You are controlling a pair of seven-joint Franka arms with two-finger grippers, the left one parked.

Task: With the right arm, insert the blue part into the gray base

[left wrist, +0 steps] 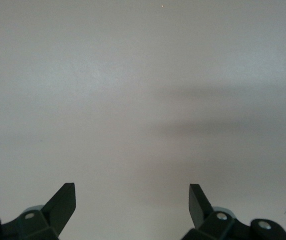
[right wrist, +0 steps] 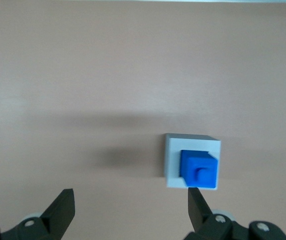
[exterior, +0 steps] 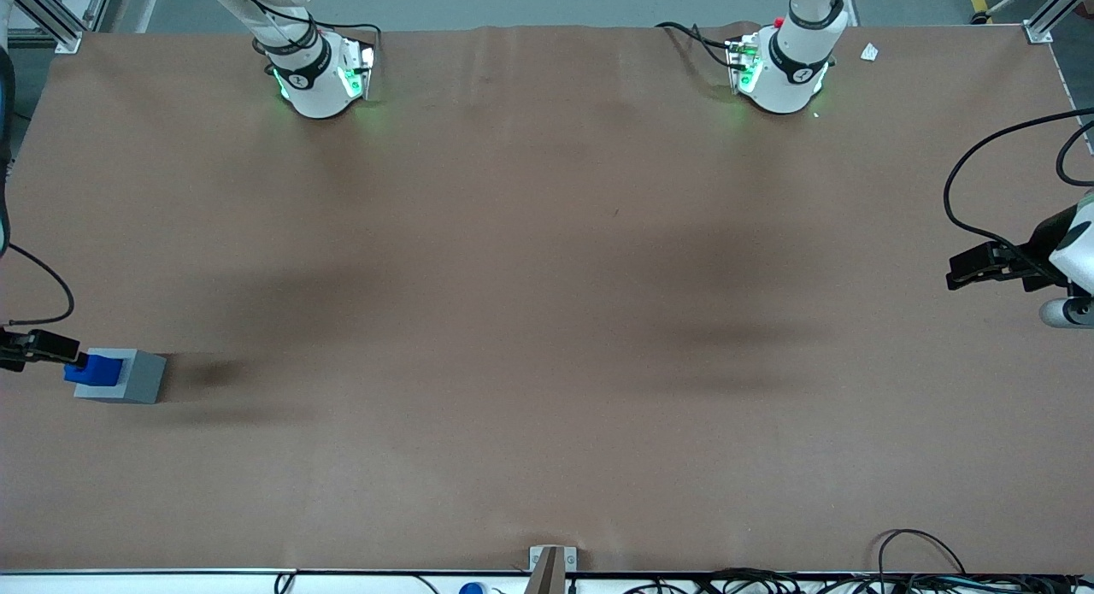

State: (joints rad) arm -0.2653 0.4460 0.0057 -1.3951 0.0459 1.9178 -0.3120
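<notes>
The blue part sits in the recess of the gray base, at the working arm's end of the table. Its stub faces up. In the right wrist view the blue part stands inside the gray base, filling most of its top. My right gripper hovers just beside and above the base, close to the table's end. In the wrist view the gripper is open and empty, with one fingertip just short of the base's edge. Nothing is between the fingers.
A brown cover spans the table. The two arm bases stand at the edge farthest from the front camera. A metal bracket and loose cables lie along the nearest edge. A white scrap lies near the parked arm's base.
</notes>
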